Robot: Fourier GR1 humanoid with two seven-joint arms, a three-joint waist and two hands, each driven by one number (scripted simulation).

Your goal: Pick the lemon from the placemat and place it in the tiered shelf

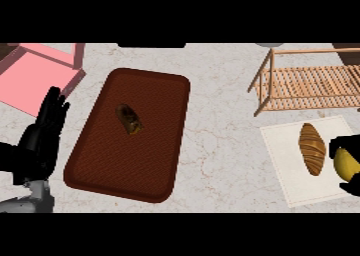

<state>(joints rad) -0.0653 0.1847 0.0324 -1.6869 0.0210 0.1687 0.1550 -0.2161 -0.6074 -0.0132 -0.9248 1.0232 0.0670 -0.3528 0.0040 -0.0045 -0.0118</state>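
Head view: lemon within right fingers

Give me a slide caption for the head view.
Right hand curled round the lemon on the placemat beside a croissant; wooden shelf beyond.

Marble-patterned counter, pale with fine brown veining: a dark reddish-brown mat with rounded corners lies left of centre, long axis running from the far edge toward the near edge and slightly skewed, and a small oblong dark-brown food item, not identifiable further, rests on its far half, clear of the mat's borders. A pink open tray sits at the far left corner, apart from the mat and partly cut off. A croissant lies lengthwise toward the near right corner, well apart from the mat
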